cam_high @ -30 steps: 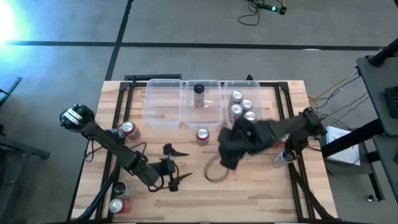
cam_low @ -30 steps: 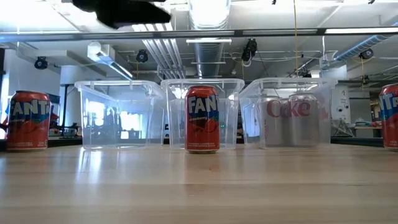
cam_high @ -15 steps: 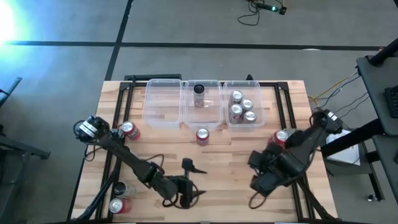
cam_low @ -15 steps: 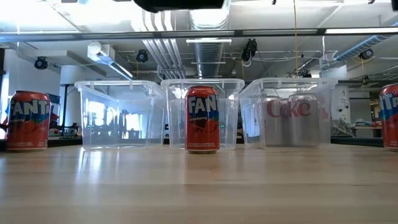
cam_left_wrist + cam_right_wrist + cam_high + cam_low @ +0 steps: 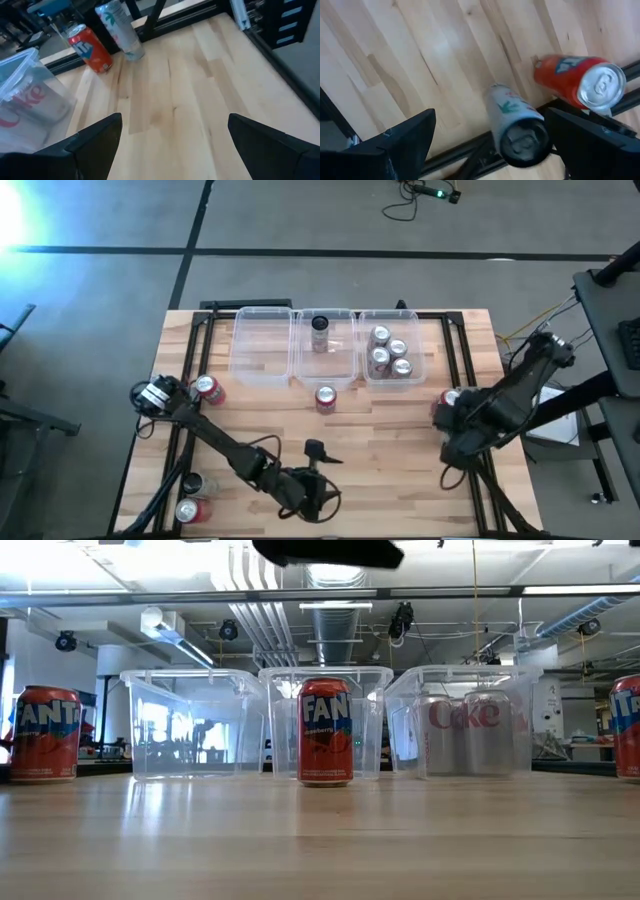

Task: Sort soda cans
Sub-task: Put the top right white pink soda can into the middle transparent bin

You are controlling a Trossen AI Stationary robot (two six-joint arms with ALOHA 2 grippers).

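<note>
Left gripper [image 5: 318, 470]: well above the near middle of the wooden surface [image 5: 400, 480], fingers [image 5: 95, 140] spread wide, nothing between them.
Right gripper [image 5: 487, 145]: over the right edge of the surface, fingers [image 5: 405, 140] spread wide and empty, pointing down at two cans just below.
Cans under the right gripper: a red Fanta can [image 5: 580, 82] and a slim pale can with a green palm print [image 5: 517, 127], standing side by side near the dark frame rail.
Middle Fanta can [image 5: 325, 398]: upright on the surface just in front of the centre bin, apart from it.
Left Fanta can [image 5: 208, 388]: upright near the left edge, beside the left arm's base.
Near-left corner: one silver can [image 5: 194, 483] and one red can [image 5: 187, 511], close together.
Left clear bin [image 5: 262, 345]: nothing visible inside.
Centre clear bin [image 5: 340, 365]: one dark can [image 5: 319, 326] at its far end.
Right clear bin [image 5: 419, 345]: four silver Diet Coke cans [image 5: 389, 350] clustered together.
Bins: three in a row along the far side, touching edge to edge.
</note>
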